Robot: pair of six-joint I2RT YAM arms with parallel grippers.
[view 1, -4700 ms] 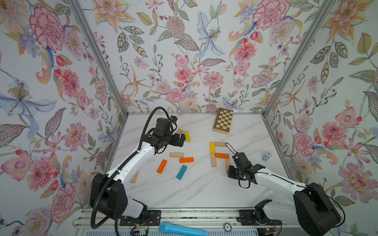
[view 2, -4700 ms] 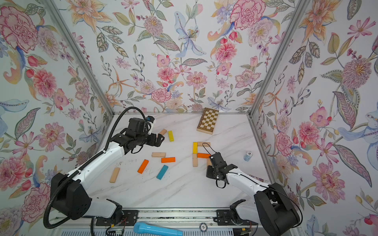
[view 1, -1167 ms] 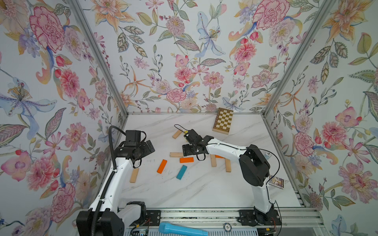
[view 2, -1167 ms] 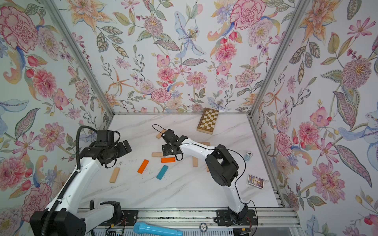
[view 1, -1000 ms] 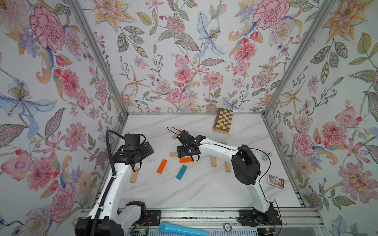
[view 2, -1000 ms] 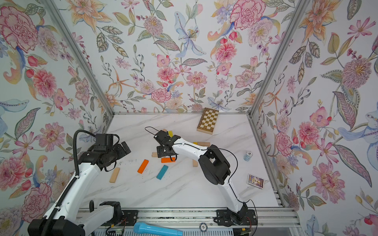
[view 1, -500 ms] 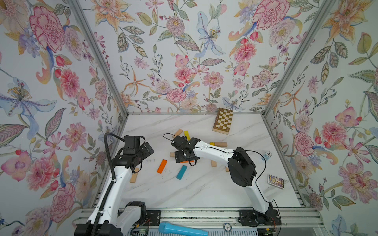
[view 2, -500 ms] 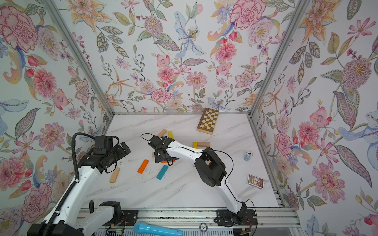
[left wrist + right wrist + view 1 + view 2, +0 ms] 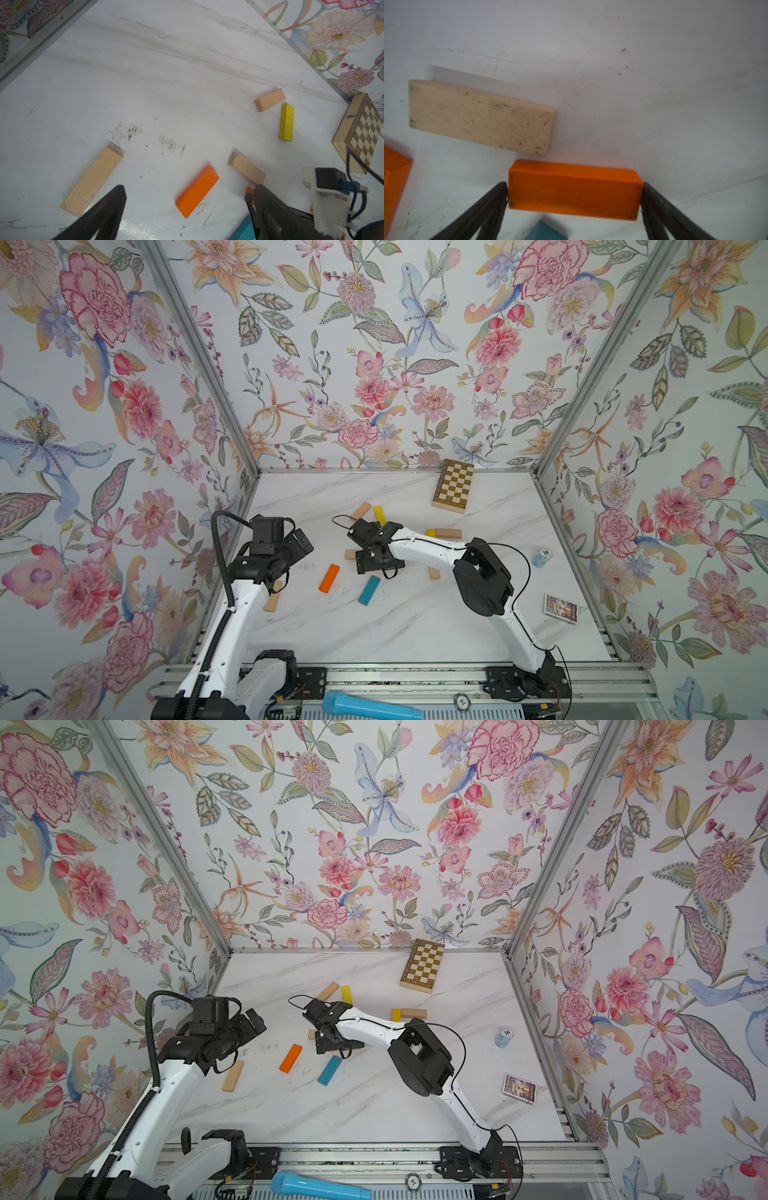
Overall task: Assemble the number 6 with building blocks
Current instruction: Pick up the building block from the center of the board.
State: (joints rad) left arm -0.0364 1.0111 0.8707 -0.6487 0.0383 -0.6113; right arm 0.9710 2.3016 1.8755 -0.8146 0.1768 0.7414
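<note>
My right gripper (image 9: pixel 574 185) is open, its jaws as wide as one orange block (image 9: pixel 574 193), with a fingertip at each end of it. Just past it lies a beige block (image 9: pixel 479 116), and on its near side a teal block (image 9: pixel 546 231). In both top views the right gripper (image 9: pixel 376 562) covers that orange block. My left gripper (image 9: pixel 188 190) hangs open and empty at the table's left, above a second orange block (image 9: pixel 329 578) and a beige one (image 9: pixel 272 600). Of the number 6, a yellow block (image 9: pixel 431 533), a beige bar (image 9: pixel 448 534) and a beige end (image 9: pixel 434 573) show; the right forearm hides the rest.
A beige block (image 9: pixel 360 511) and a yellow one (image 9: pixel 379 516) lie further back. The chequered board (image 9: pixel 453 491) leans at the back wall. A stack of chips (image 9: pixel 542 558) and a card box (image 9: pixel 561 608) sit at the right. A blue microphone (image 9: pixel 370 709) lies on the front rail.
My right arm has reached further left across the table and is now over the orange block, its jaws opening wider. The left arm has drawn back to the left.
</note>
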